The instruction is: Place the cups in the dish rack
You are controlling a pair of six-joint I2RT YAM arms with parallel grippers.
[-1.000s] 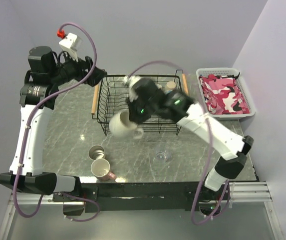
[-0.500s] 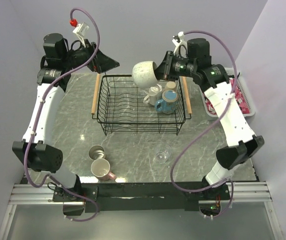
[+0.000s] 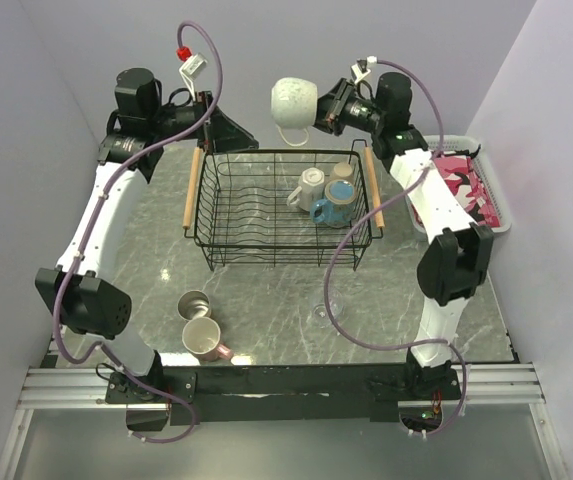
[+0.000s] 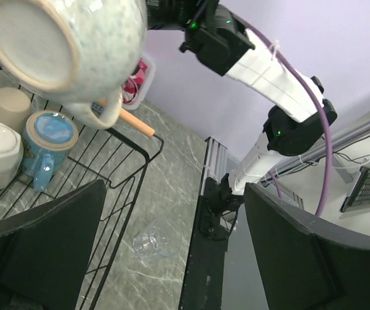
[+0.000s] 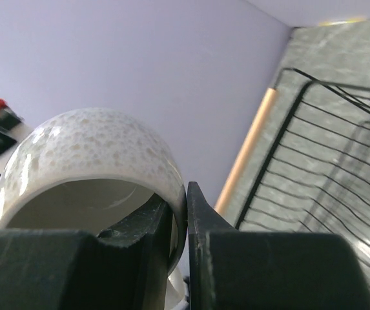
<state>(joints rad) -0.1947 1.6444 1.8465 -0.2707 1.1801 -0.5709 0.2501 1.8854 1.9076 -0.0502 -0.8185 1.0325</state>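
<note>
Above the far edge of the rack [image 3: 278, 268] a white mug [image 3: 294, 100] is pinched by the right gripper [image 3: 320, 112]; the left gripper [image 3: 234, 132] is spread.

Speckled white mug [image 3: 294, 101] hangs sideways above the black wire dish rack's [image 3: 276, 258] far rim; white mug [image 3: 307, 186], tan cup [image 3: 342, 171] and blue mug [image 3: 333, 207] cluster in its far-right corner; steel cup [image 3: 194, 303], pink mug [image 3: 204, 339] and clear glass [image 3: 323, 310], perhaps upright, sit outside, in front
</note>
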